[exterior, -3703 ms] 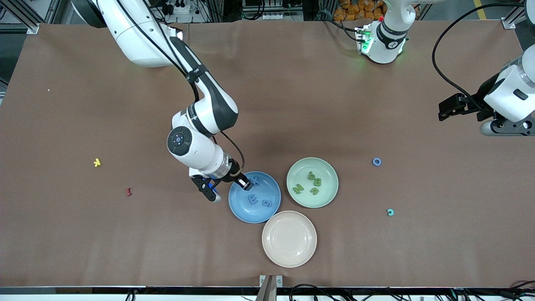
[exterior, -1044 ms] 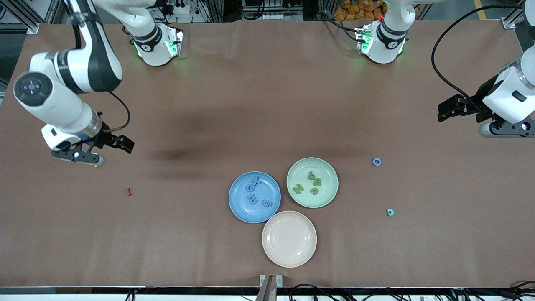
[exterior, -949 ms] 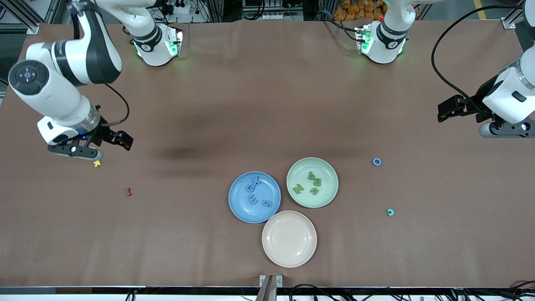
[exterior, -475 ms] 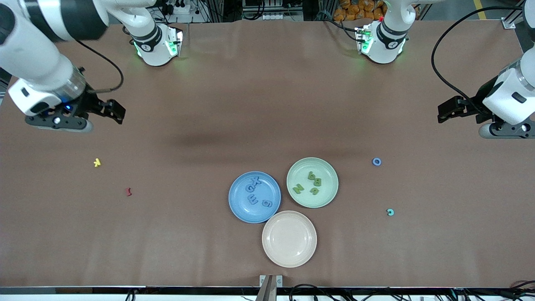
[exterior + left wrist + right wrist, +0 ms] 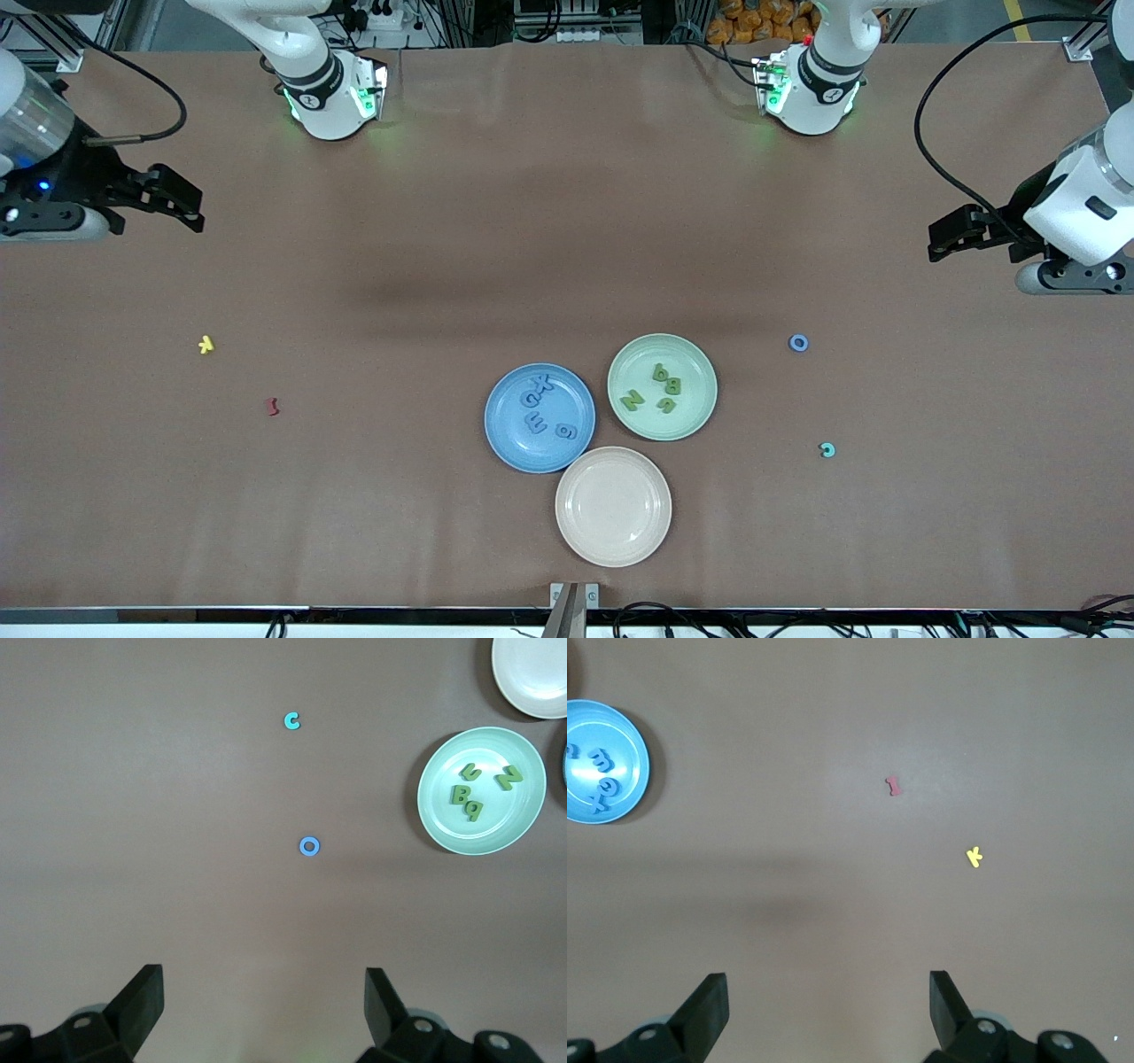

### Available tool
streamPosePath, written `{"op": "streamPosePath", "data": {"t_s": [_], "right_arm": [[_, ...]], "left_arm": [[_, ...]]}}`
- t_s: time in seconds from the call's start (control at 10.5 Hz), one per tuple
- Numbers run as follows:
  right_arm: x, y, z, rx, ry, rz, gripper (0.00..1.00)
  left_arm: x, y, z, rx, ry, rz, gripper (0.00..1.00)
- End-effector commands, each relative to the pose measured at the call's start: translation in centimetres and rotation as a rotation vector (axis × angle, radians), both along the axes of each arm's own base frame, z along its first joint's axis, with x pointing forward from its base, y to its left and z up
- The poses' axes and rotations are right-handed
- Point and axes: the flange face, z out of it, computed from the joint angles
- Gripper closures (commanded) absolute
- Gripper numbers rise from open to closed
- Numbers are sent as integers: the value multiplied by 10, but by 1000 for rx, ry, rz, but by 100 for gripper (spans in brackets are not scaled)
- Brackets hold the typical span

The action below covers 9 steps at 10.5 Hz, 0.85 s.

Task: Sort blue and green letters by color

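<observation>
I am withdrawing my right gripper from the blue plate, where it was sitting over the blue letters, and carrying it up and away toward my right arm's end of the table. It is passing over the yellow letter, uncovering it again, and is now hanging with jaws apart and empty above bare table at that end. The dark shadow on the table is fading and spreading as my right arm is rising.
</observation>
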Motion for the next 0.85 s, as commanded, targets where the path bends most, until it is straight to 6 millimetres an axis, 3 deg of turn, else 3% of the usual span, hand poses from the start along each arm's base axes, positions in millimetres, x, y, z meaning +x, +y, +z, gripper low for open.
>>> {"op": "streamPosePath", "data": {"t_s": [0.0,0.28,0.76], "right_arm": [[4,-14,12,23,-18,0,0],[7,-37,14,94,-37,10,0],[6,-44,14,70,-27,7,0]], "left_arm": [[0,1,2,-3,-8,4,0],[0,2,1,-3,-7,4,0],[0,2,1,-3,-7,4,0]]}}
